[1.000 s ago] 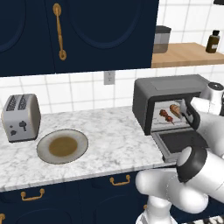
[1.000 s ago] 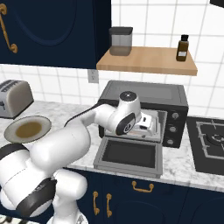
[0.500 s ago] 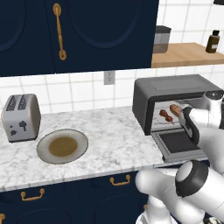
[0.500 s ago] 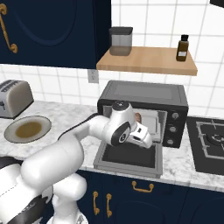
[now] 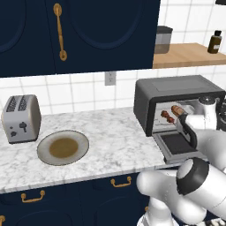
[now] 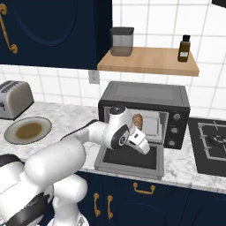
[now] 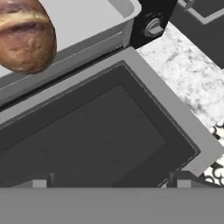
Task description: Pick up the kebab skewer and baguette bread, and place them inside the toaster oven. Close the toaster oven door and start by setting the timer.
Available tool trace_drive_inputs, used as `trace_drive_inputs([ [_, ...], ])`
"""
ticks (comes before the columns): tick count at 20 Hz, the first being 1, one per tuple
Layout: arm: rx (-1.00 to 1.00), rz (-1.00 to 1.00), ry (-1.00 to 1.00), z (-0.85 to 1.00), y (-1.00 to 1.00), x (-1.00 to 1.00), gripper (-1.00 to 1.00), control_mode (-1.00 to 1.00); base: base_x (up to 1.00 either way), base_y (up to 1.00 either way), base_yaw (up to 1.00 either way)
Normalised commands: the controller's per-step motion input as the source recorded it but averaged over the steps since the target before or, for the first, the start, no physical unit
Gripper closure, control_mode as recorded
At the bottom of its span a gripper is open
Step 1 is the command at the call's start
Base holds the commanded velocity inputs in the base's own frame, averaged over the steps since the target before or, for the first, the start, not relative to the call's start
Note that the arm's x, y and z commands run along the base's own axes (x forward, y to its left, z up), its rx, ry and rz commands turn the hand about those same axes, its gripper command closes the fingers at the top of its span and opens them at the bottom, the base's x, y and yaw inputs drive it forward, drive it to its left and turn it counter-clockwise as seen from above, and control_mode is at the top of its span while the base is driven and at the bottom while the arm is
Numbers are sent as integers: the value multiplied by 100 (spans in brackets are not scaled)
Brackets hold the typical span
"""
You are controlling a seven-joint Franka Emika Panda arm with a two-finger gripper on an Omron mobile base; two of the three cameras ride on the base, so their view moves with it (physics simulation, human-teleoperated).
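The toaster oven (image 6: 145,95) stands on the counter with its door (image 6: 130,160) dropped flat and open. On the rack inside lies the baguette bread (image 6: 137,120), also the golden-brown loaf (image 7: 26,35) at the hand view's top left. To its left in the cavity rests the kebab skewer (image 5: 167,115). My gripper (image 6: 145,148) hangs open and empty just above the door's dark glass (image 7: 96,140), in front of the oven mouth. Its fingertips (image 7: 41,182) stand wide apart.
A grey plate (image 5: 63,148) and a silver two-slot toaster (image 5: 20,119) sit left on the marble counter. The oven's knob column (image 6: 175,128) is right of the cavity. A stove (image 6: 212,141) lies further right. The wooden shelf (image 6: 148,62) above carries a jar and a bottle.
The hand has drawn back from the oven mouth and dropped lower over the open door, jaws staying open. The baguette and skewer stay inside the oven.
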Motion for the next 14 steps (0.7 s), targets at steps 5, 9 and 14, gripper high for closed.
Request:
trace_drive_inputs([
  [5, 1, -13, 0, -7, 0, 31, -100, -100, 0, 0, 0],
  [9, 0, -13, 0, -6, 0, 23, -100, -100, 0, 0, 0],
  [14, 0, -11, 0, -9, 0, 15, -100, -100, 0, 0, 0],
])
